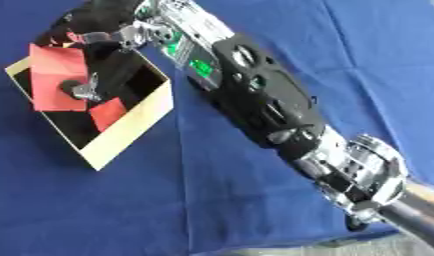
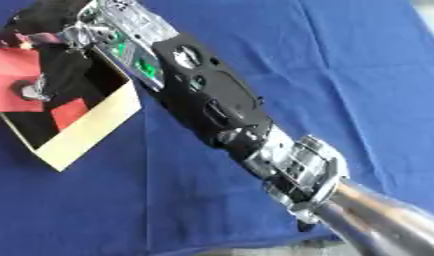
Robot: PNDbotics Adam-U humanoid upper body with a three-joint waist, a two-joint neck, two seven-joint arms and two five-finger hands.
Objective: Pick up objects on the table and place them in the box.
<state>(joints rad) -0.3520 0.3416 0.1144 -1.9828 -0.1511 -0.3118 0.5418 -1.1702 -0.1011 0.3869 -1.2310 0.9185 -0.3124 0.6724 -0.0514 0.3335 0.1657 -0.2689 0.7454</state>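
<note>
An open box (image 1: 133, 125) with cream walls and a dark inside lies at the upper left on the blue cloth. My right arm (image 1: 264, 100) comes in from the lower right and crosses the picture diagonally. Its hand (image 1: 102, 20) is over the box's far side, and part of it reaches down inside. A large flat red thing (image 1: 54, 65) is up at the hand, above the box's left half. A smaller red piece (image 1: 107, 112) lies lower in the box. The hand is open and does not hold the large red thing. No left hand shows.
The blue cloth (image 1: 247, 215) covers the table around the box, with no other loose objects showing on it. The table's near edge and a strip of grey floor (image 1: 343, 247) show at the bottom right.
</note>
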